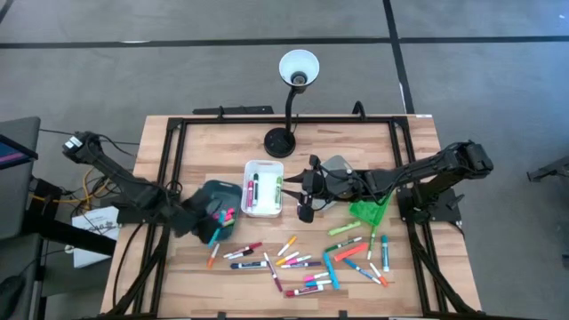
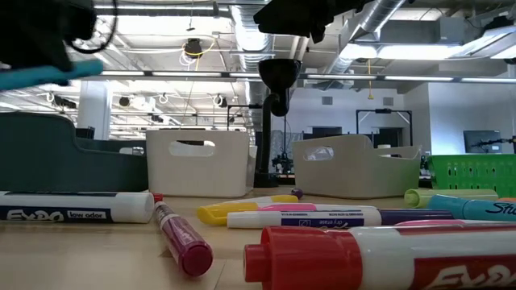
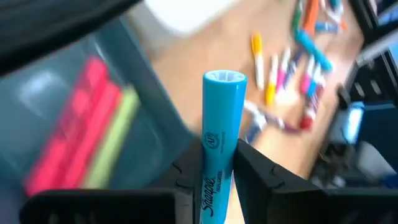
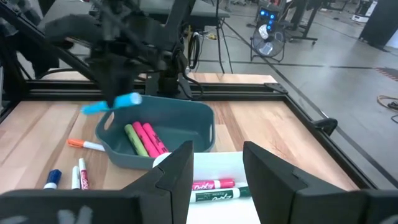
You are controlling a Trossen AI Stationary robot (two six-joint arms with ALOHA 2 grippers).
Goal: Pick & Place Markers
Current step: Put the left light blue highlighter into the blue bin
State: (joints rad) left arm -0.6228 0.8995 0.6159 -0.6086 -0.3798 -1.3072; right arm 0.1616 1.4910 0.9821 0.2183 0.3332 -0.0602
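From above, we are holding our left gripper point(image 1: 212, 229) over the teal bin point(image 1: 213, 197), the markers point(image 1: 307, 262) scattered on the tabletop point(image 1: 213, 142). At the left wrist, we are clamping a blue marker point(image 3: 217, 146); releasing seems next. Right gripper point(image 4: 217, 165) is waiting wide over the white bin point(image 4: 217, 193).

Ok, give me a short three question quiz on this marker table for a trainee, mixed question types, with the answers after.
1. True or false: the left gripper is empty.
2. The teal bin already holds which marker colours? A) pink and green B) orange and blue C) only red
3. Fill in: the right gripper hovers over the ____ bin.

Key: 1 false, it grips a light blue marker; 2 A; 3 white.
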